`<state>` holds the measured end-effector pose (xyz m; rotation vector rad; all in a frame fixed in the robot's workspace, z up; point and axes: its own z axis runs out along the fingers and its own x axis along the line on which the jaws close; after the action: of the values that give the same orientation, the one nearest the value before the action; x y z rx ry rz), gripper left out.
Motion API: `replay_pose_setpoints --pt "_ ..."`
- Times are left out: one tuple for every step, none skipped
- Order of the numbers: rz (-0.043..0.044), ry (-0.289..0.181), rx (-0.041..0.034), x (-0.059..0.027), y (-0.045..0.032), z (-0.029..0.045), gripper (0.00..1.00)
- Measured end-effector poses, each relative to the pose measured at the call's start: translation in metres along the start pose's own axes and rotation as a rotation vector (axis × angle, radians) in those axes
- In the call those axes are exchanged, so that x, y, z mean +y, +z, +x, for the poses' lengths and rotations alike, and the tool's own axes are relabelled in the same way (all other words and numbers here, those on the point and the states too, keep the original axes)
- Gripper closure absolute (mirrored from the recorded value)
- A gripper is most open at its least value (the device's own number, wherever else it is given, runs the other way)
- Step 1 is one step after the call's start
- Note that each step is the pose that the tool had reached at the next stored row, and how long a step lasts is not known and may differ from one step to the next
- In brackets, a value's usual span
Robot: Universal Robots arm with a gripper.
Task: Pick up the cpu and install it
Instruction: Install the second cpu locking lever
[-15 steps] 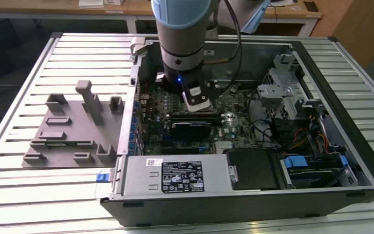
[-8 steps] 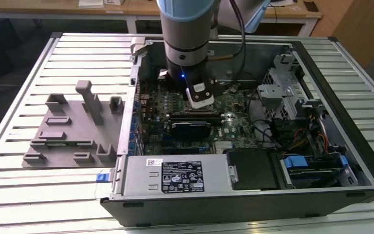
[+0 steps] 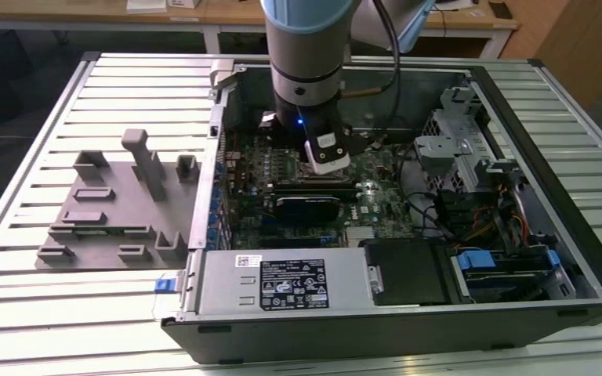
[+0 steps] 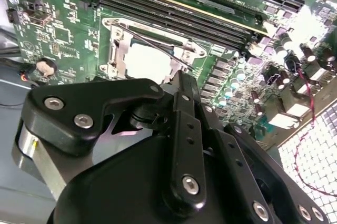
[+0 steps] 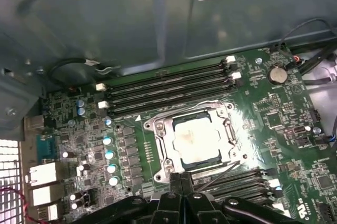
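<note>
CPU, a small flat square chip with a pale silver-grey metal top (image 5: 197, 141), lies flat inside the metal socket frame (image 5: 158, 145) on the green motherboard (image 5: 274, 124); it also shows in the second wrist view (image 4: 150, 62), partly behind the gripper linkage. A thin wire lever (image 5: 224, 170) runs beside the socket. Black memory slots (image 5: 168, 84) lie in parallel rows on either side of the frame.

Gripper, black, jointed linkages with silver screws (image 5: 181, 182), sits just above the board at the socket's edge. Its fingers (image 4: 185, 90) appear drawn together with nothing between them; the tips meet in a narrow seam in the first wrist view. The chip is apart from them, not held.

In the exterior view the grey arm (image 3: 306, 70) reaches straight down into the open black computer case (image 3: 406, 313), with the gripper (image 3: 328, 160) over the board's middle. The case lies on its side on a ribbed metal worktop (image 3: 103, 313). A grey plastic fixture block with upright posts (image 3: 123, 204) stands on the worktop toward the exterior view's left of the case.
</note>
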<state>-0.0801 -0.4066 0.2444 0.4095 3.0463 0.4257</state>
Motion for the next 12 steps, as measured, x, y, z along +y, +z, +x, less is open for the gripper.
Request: replay_pose_setpoints --pt "0.0000 0.002 -0.0007 0.0000 0.0001 -0.0006 0.89" --pt "0.0000 0.005 -0.0014 -0.0002 0.0004 -0.0011 0.89" --pt "0.0000 0.007 -0.0020 -0.0005 0.0006 -0.0016 0.89" --pt "0.0001 0.009 -0.0026 -0.0010 0.0008 -0.0020 0.89" --pt "0.0002 0.011 -0.0032 -0.0016 0.0010 -0.0024 0.89" --pt "0.0002 0.014 -0.0039 -0.0022 0.0013 -0.0027 0.89" --pt "0.0002 0.016 -0.0046 -0.0029 0.0017 -0.0030 0.89" --pt "0.0001 0.019 -0.0053 -0.0036 0.0021 -0.0032 0.89" --pt "0.0002 0.021 -0.0060 -0.0045 0.0025 -0.0035 0.89" --pt "-0.0001 0.024 -0.0068 -0.0052 0.0033 -0.0036 0.89" --pt "0.0000 0.026 -0.0075 -0.0058 0.0042 -0.0037 0.89" --pt "0.0001 0.029 -0.0083 -0.0066 0.0051 -0.0038 0.89"
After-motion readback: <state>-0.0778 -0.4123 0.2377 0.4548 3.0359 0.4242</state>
